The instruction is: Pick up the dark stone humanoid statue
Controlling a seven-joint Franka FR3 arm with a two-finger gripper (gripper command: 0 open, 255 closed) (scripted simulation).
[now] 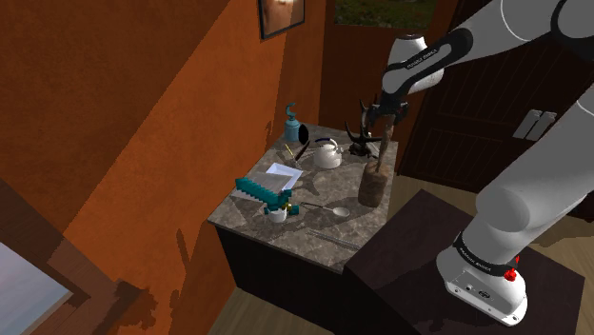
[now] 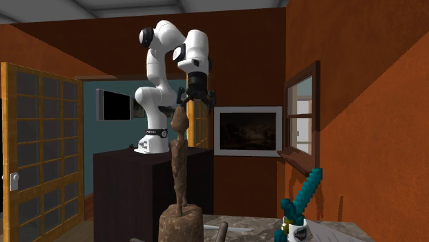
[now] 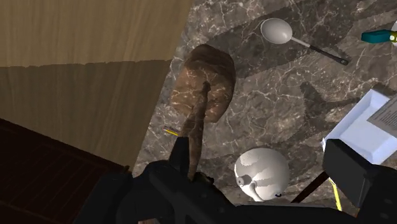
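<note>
The white Franka arm with dark joints rose from its white base, climbed steeply, then bent at a dark joint near the top and reached toward the shoulder view's left, its last link sloping down to the wrist. In the second exterior view it stood tall and folded, the upper links doubled over at the top. The all-black two-finger gripper hung below the wrist, pointing downward. Its two black fingers stood well apart, spread wide with nothing clasped between them

The marble counter carries a brown statue, white kettle, spoon and perhaps a book.
</note>
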